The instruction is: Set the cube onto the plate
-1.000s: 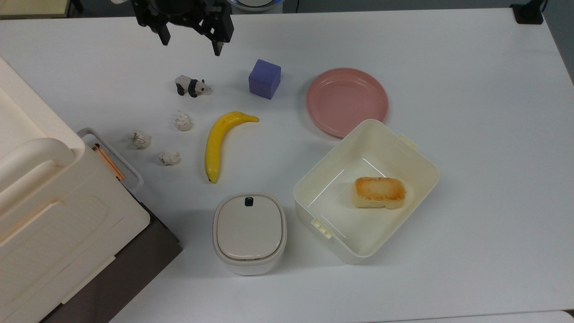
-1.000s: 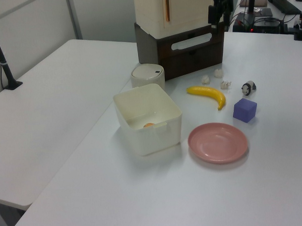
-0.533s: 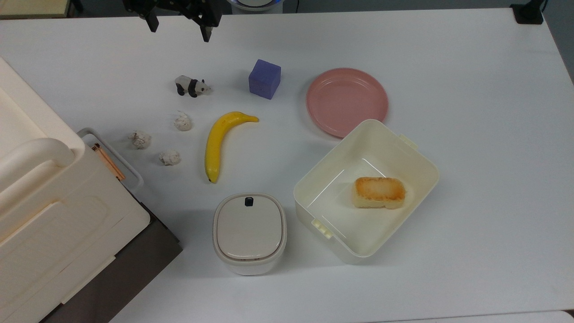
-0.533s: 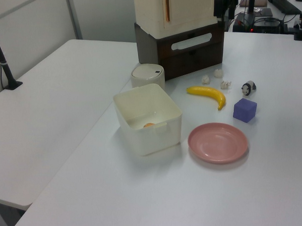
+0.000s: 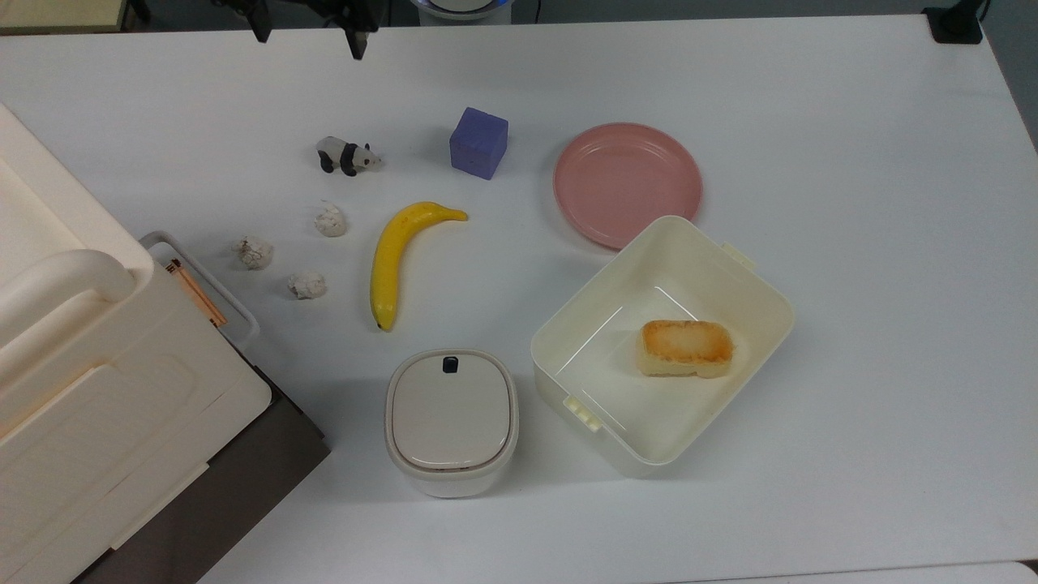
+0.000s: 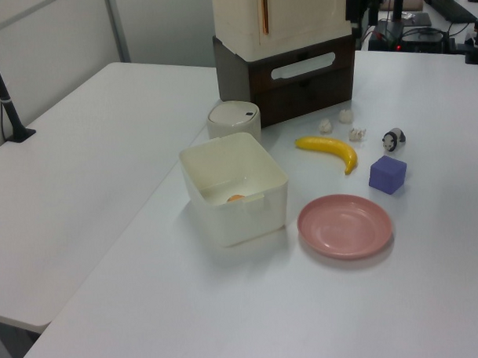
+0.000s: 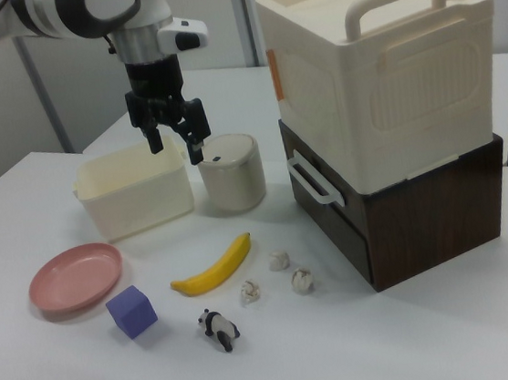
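The purple-blue cube rests on the white table, just to the top view's left of the pink plate, with a narrow gap between them. The plate has nothing on it. In the right view the cube lies in front of the plate, and the left view has the cube just beyond the plate. My gripper hangs open and holds nothing at the top view's upper edge, up and to the left of the cube. It hovers high above the table in the right view.
A banana, a toy panda and three white crumpled lumps lie to the top view's left of the cube. A cream box with a toasted block stands close to the plate's near side. A lidded pot and a big cream case stand nearby.
My gripper has drawn back toward the top view's upper edge and a little to the left, still open. The cube, the plate and everything else have stayed in place.
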Tool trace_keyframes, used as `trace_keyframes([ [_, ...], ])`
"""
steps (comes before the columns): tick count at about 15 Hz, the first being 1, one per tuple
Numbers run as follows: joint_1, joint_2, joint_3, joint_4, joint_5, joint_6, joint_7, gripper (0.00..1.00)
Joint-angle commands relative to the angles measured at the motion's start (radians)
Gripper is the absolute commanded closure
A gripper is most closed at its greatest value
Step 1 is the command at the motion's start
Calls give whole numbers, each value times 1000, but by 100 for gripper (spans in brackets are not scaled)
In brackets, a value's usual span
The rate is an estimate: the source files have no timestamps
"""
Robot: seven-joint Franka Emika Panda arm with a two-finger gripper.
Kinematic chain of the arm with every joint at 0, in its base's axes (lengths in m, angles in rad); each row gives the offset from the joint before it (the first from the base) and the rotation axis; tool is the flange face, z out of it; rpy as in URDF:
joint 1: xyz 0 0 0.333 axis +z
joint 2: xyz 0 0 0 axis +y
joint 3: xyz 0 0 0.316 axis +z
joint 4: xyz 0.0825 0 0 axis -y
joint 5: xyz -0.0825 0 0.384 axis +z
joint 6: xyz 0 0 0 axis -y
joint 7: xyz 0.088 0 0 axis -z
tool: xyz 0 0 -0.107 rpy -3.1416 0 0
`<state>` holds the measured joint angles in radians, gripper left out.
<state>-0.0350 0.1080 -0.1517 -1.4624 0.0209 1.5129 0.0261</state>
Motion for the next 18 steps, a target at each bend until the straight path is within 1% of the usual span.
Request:
trace_keyframes([
  [1,-13,-50,-5,-10,4,-65,-51,0],
  [5,-3,-48,8,-19,4,-80,-51,0],
  [8,9,-65,14,-84,4,-68,-38,0],
  [9,30,-94,24,-149,5,-31,-26,0],
  [10,46,-134,24,-217,7,22,7,0],
  [11,55,-183,27,-307,5,89,47,0],
  [13,60,-266,69,-453,4,188,78,0],
  [15,47,-278,121,-504,2,194,92,0],
  [17,46,-281,147,-547,-1,226,147,0],
  [18,47,-293,161,-597,-4,271,168,0],
])
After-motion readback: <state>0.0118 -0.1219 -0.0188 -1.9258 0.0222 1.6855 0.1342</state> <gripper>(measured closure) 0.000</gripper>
